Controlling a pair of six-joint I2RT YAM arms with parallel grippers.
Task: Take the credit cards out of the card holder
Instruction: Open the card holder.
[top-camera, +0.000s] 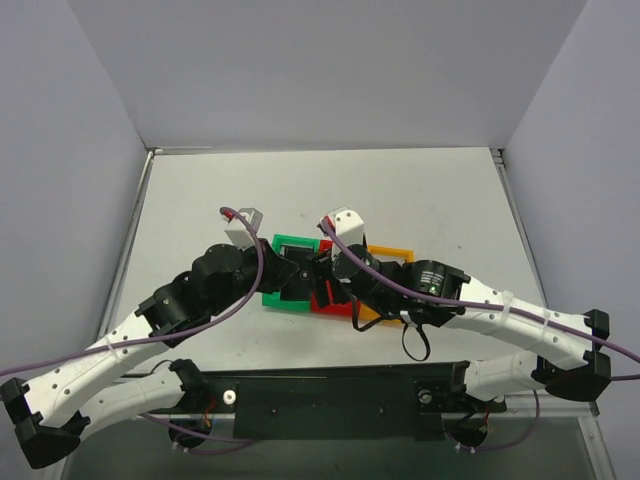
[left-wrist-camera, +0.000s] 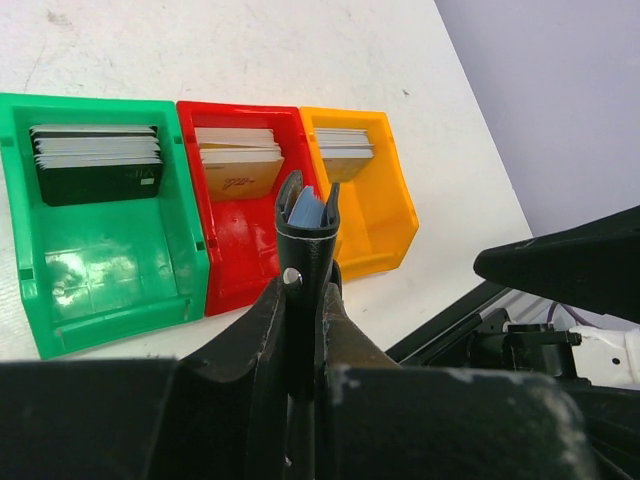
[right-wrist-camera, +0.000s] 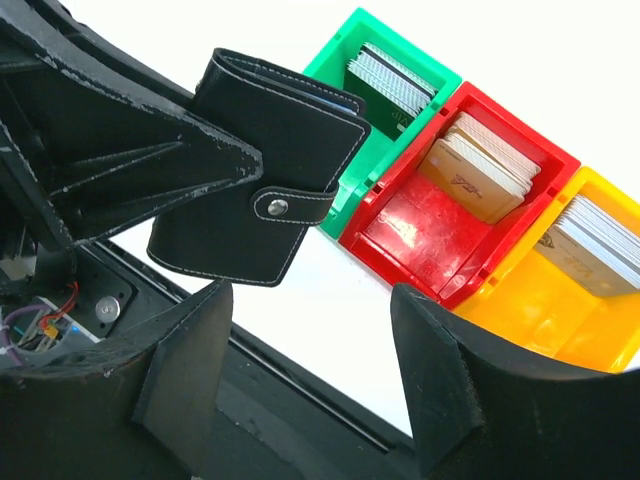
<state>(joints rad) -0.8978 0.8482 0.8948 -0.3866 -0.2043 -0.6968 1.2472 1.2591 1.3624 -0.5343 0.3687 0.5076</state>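
My left gripper (left-wrist-camera: 303, 300) is shut on a black leather card holder (right-wrist-camera: 265, 170) with a metal snap and holds it in the air, strap fastened. In the left wrist view the holder (left-wrist-camera: 305, 235) shows edge-on, with pale blue card edges (left-wrist-camera: 305, 208) peeking out of its top. My right gripper (right-wrist-camera: 312, 310) is open and empty, just below and beside the holder, not touching it. Both grippers (top-camera: 315, 275) meet over the near side of the bins.
A joined row of open bins lies on the white table: green (left-wrist-camera: 110, 260), red (left-wrist-camera: 235, 250) and orange (left-wrist-camera: 375, 215). Each holds a stack of cards at its far end: dark and grey (left-wrist-camera: 95, 160), tan (left-wrist-camera: 238, 165), grey (left-wrist-camera: 345, 152). A black rail (top-camera: 330, 400) runs along the near edge.
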